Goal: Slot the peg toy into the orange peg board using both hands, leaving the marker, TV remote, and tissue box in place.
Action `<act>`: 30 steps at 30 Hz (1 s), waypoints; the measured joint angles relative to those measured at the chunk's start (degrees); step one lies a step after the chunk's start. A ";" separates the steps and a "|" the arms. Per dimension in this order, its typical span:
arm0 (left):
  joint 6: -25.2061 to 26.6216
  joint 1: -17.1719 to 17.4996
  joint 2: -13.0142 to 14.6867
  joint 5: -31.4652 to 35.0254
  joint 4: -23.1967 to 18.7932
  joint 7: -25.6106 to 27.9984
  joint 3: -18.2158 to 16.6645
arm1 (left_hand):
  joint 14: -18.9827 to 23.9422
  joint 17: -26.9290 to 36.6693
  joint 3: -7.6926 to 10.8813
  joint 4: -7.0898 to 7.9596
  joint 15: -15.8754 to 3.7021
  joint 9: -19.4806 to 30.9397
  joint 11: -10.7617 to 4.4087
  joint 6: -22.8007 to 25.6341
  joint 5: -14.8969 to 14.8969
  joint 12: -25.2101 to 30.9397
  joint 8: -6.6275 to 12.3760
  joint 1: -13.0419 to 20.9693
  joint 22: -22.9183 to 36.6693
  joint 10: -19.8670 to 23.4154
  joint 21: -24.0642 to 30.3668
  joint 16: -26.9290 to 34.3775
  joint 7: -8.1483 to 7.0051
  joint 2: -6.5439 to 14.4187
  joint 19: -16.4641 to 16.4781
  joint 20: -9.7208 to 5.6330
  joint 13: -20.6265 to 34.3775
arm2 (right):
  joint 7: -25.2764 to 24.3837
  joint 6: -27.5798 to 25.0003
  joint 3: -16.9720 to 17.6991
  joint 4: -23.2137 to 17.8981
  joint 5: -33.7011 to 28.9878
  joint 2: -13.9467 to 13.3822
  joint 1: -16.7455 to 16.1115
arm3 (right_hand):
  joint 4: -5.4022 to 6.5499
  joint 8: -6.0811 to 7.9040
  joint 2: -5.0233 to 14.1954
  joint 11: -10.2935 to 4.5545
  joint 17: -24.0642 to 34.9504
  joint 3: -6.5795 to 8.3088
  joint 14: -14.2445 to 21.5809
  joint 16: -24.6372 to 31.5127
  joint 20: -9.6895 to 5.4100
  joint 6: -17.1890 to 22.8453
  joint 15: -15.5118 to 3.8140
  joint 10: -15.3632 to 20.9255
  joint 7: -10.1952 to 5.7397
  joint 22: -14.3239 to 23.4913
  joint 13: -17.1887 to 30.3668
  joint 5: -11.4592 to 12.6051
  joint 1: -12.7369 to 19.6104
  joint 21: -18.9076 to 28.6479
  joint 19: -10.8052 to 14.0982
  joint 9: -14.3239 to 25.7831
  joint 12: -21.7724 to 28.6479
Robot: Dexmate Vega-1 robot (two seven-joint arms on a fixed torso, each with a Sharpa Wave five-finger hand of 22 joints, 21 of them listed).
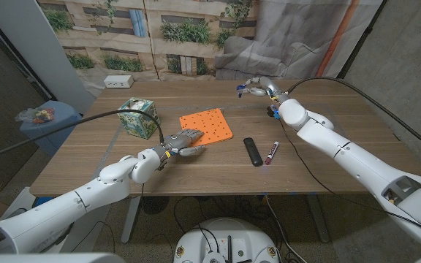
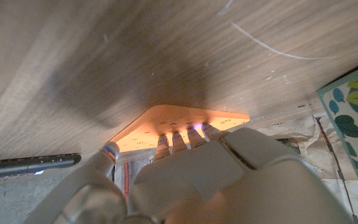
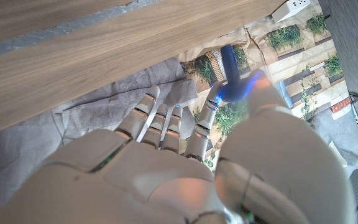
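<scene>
Head view: a wooden table [image 1: 123, 164] is seen from above, with the orange peg board [image 1: 207, 125] laid flat near its middle. The left hand [image 1: 183, 142] is placed at the board's near left corner, its fingertips [image 1: 195, 149] at the board's edge; whether the board is actually touched cannot be told. In the left wrist view the same left hand [image 2: 229, 180] is seen from behind, with its fingers [image 2: 178, 140] reaching side by side to the peg board [image 2: 185, 119], nothing being held between them. The right hand [image 1: 258, 88] is raised over the far edge of the table, well apart from the board. In the right wrist view a blue peg toy [image 3: 232, 74] is pinched between the thumb and a finger of the right hand [image 3: 185, 168], the remaining fingers [image 3: 143, 115] being extended and slightly spread. A black TV remote [image 1: 252, 151] lies to the right of the board, and a marker [image 1: 272, 153] lies just beside the remote on its right. A patterned tissue box [image 1: 138, 117] stands to the left of the board. A white power strip [image 1: 119, 82] rests at the far left edge
</scene>
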 measured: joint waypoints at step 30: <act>1.17 0.51 0.72 0.91 -1.34 -1.93 -0.28 | 1.44 0.05 0.24 -0.24 0.01 -0.07 0.18 1.25 0.00 -0.07 0.44 0.00 0.03 1.43 0.00 -0.04 0.19 0.00 0.85 -0.01 0.00 | -2.82 5.05 -4.30 6.89 -4.01 5.98 1.89 | 0.15 0.00 -0.02 0.00 0.08 -0.33 0.31 0.00 0.01 -0.02 -0.32 0.00 -0.02 0.00 0.01 0.24 0.02 0.00 -0.01 -0.78 0.00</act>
